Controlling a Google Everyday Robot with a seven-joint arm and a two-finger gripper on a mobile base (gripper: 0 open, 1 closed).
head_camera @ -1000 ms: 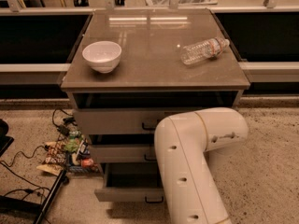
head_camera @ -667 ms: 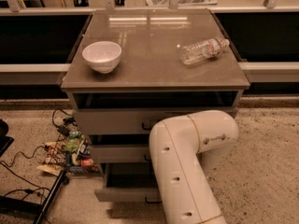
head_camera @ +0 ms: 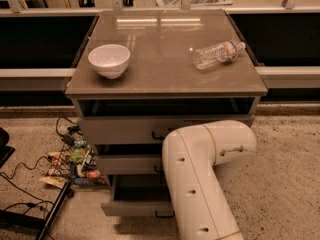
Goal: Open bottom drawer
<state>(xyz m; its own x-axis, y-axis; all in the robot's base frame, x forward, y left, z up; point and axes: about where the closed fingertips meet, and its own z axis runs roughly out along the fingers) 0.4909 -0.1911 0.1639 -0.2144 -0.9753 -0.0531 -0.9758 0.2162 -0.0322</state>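
The bottom drawer (head_camera: 131,208), the lowest and shortest grey-beige front of the three-drawer cabinet (head_camera: 165,79) with a small black bar handle (head_camera: 164,215), was seen drawn well out from the cabinet body. Its plain grey interior was exposed from above. It stood further forward than the middle drawer (head_camera: 125,164) and the tall top drawer (head_camera: 117,130) above it. The task was therefore judged largely done. At most a final pull to full extension and a release were thought to be left.

The thick white jointed robot arm (head_camera: 200,184) rose from the lower edge of the view. It was bent sharply at a rounded elbow in front of the drawers' right halves. The gripper was hidden behind this arm, presumably near the drawer fronts, so its state could not be told.

A white round bowl (head_camera: 109,60) and a clear plastic bottle (head_camera: 218,54), lying on its side, were set well apart on the cabinet top.
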